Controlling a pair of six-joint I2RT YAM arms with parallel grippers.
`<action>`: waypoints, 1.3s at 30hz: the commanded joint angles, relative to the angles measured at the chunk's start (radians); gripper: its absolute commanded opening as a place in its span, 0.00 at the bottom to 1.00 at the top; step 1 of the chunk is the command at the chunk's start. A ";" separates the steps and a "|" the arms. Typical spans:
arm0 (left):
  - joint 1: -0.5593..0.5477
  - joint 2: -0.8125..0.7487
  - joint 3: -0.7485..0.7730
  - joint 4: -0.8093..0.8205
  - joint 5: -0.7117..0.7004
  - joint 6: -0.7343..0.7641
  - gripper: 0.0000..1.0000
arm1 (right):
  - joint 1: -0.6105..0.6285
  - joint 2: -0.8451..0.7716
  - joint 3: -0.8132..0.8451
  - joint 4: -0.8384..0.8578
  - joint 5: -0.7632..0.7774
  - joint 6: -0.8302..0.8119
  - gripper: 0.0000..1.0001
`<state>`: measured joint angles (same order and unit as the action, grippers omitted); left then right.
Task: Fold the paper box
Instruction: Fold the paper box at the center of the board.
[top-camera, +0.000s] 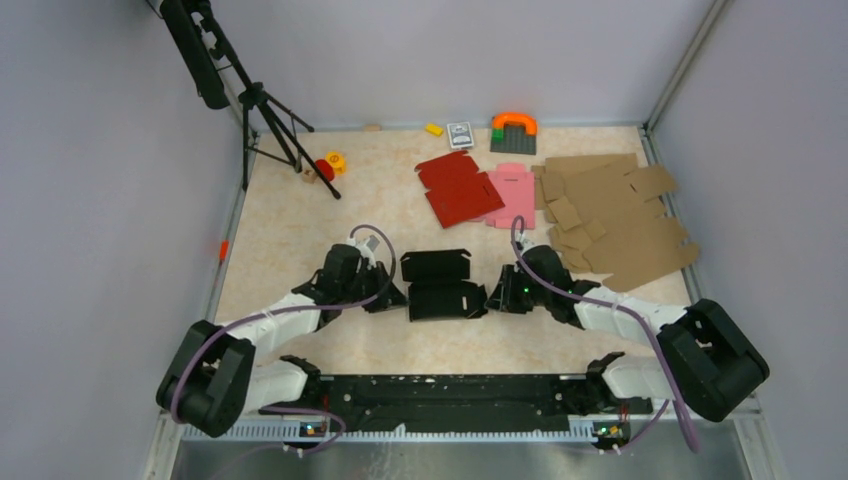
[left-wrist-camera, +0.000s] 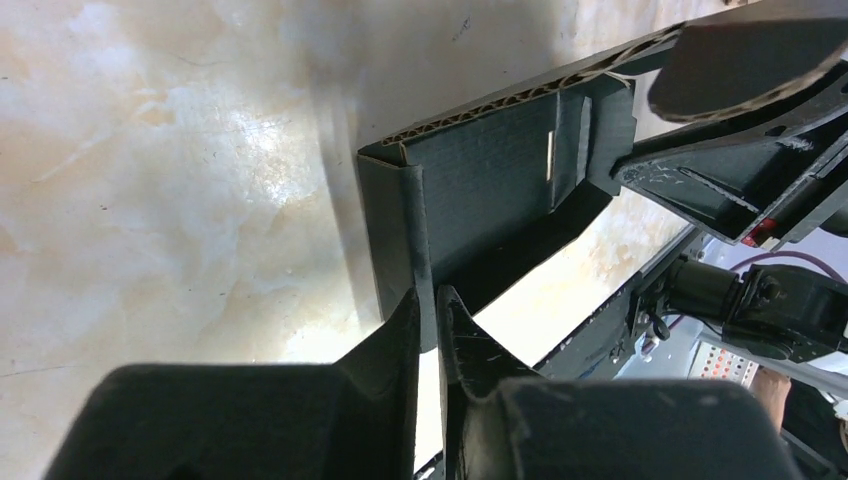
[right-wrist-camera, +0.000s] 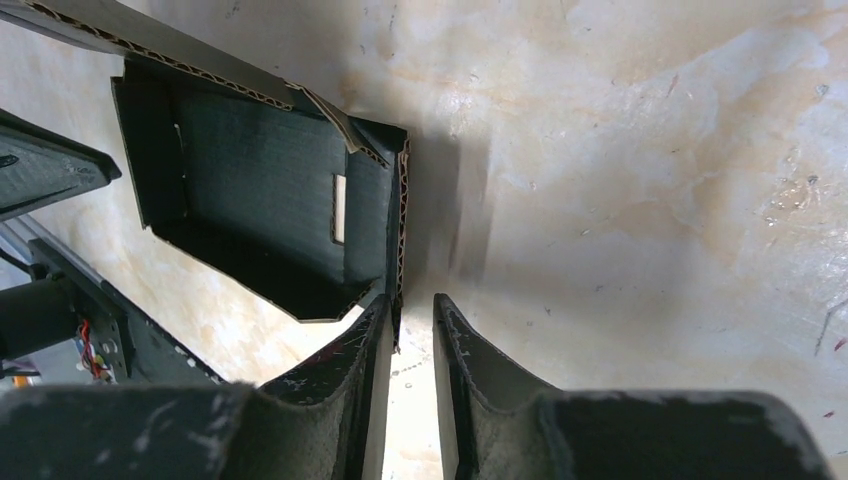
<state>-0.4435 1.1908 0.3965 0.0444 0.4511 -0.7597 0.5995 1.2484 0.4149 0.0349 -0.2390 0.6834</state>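
Observation:
The black paper box (top-camera: 445, 285) lies mid-table between both arms, partly folded, with its side walls raised and its back flap open. My left gripper (top-camera: 397, 297) is at its left end. In the left wrist view the left gripper (left-wrist-camera: 428, 300) is shut on the end of the paper box's (left-wrist-camera: 480, 190) left wall. My right gripper (top-camera: 497, 298) is at the right end. In the right wrist view the right gripper (right-wrist-camera: 412, 305) stands open. The paper box's (right-wrist-camera: 260, 190) right wall edge lies against the inner finger, with a gap to the outer finger.
A red blank (top-camera: 458, 188), a pink blank (top-camera: 512, 192) and brown cardboard sheets (top-camera: 610, 215) lie at the back right. A camera tripod (top-camera: 265, 110) stands back left. Small toys (top-camera: 513, 130) line the far edge.

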 joint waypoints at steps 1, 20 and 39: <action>0.016 0.009 -0.012 0.088 0.001 -0.014 0.10 | -0.004 0.004 0.026 0.041 -0.004 -0.009 0.20; 0.035 0.115 0.000 0.150 0.039 -0.021 0.10 | -0.004 0.003 0.021 0.054 -0.024 -0.001 0.15; 0.027 0.236 0.077 -0.038 -0.030 0.095 0.03 | -0.003 0.010 0.008 0.041 -0.012 -0.008 0.04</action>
<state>-0.4129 1.3792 0.4709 0.0902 0.5175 -0.7277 0.5995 1.2518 0.4145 0.0448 -0.2565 0.6838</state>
